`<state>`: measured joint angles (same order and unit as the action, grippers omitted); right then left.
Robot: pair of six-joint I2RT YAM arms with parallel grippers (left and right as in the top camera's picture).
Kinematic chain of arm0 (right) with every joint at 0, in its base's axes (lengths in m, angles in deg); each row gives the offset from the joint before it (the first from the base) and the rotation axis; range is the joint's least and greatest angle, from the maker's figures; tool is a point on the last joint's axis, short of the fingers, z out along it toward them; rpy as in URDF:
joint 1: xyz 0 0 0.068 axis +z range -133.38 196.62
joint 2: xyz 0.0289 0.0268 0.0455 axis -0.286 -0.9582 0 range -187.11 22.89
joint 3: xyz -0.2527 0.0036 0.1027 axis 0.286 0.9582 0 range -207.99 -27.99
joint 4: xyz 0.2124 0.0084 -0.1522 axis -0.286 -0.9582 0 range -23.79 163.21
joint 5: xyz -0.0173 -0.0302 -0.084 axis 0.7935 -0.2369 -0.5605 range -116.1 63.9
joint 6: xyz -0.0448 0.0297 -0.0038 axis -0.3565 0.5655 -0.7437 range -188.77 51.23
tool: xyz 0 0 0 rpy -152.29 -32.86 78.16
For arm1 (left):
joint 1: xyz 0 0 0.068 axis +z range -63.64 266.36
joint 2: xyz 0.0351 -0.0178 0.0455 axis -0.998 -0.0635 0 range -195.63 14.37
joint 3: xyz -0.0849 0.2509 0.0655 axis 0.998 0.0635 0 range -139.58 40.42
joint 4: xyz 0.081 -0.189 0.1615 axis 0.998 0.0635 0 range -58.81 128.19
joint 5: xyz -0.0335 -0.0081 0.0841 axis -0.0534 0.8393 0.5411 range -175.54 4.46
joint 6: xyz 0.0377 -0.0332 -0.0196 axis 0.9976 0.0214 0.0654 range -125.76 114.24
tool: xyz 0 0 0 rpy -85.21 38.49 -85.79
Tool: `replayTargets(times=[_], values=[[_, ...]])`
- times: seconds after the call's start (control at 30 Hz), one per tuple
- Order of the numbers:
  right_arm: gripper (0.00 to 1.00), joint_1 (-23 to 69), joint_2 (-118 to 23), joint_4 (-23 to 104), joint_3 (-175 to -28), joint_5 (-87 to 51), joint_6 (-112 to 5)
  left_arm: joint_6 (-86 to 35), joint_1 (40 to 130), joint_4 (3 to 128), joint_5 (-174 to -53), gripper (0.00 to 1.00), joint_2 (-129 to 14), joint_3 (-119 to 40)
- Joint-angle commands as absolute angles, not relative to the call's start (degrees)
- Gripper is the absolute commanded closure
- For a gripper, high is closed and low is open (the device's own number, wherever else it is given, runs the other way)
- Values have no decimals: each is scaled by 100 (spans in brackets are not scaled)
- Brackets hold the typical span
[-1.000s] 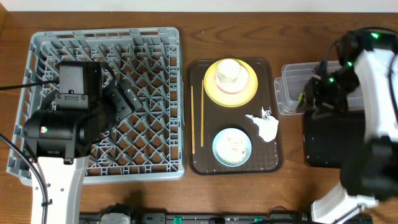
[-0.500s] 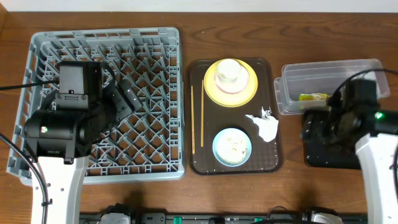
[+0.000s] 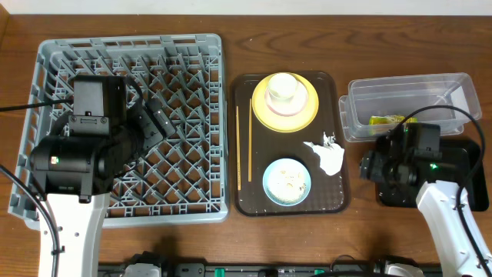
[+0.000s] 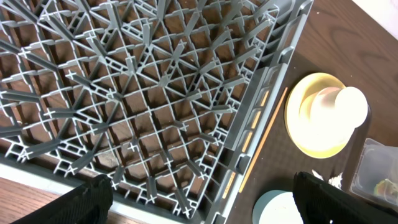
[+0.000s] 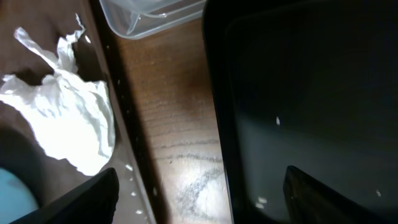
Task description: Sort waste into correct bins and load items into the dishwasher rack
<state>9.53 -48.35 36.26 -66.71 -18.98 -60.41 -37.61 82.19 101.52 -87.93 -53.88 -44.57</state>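
Note:
The grey rack (image 3: 184, 61) fills the left side, with my open, empty left gripper (image 3: 157, 119) above it; the left wrist view shows the rack (image 4: 155, 93) between the fingers (image 4: 202, 186). The yellow plate (image 3: 307, 115) carries a cream cup (image 3: 283, 87). Chopsticks (image 3: 249, 138), a light-blue bowl (image 3: 287, 181) with rice scraps and a white napkin (image 3: 329, 156) lie nearby. The green-and-orange wrapper (image 3: 387, 120) lies in the clear tub (image 3: 407, 86). My right gripper (image 3: 370, 165) is open and empty (image 5: 199, 186) at the black tray's (image 5: 298, 93) left edge, near the napkin (image 5: 62, 118).
The plate, bowl, chopsticks and napkin sit on a brown serving tray (image 3: 244, 201) between the rack and the bins. A strip of bare wood (image 5: 174, 124) separates the brown tray from the black tray. Rice grains dot both trays (image 5: 261, 200).
My right arm has moved from over the clear tub towards the front, down to the black tray's left edge. The wrapper now shows lying in the tub. The left arm is still.

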Motion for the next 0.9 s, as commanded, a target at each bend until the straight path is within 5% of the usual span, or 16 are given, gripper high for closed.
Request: replayTargets(times=[0.0,0.33,0.87], values=[[26,972,-4826,3873,-6415,-1857,-6491,-3728,8243,10163,-8743,6,-5379,-4483],[55,975,-4826,4142,-6103,-1586,-6885,-3728,8243,10163,-8743,6,-5379,-4483],[71,992,-4826,3735,-6103,-782,-7433,-3728,8243,10163,-8743,6,-5379,-4483]])
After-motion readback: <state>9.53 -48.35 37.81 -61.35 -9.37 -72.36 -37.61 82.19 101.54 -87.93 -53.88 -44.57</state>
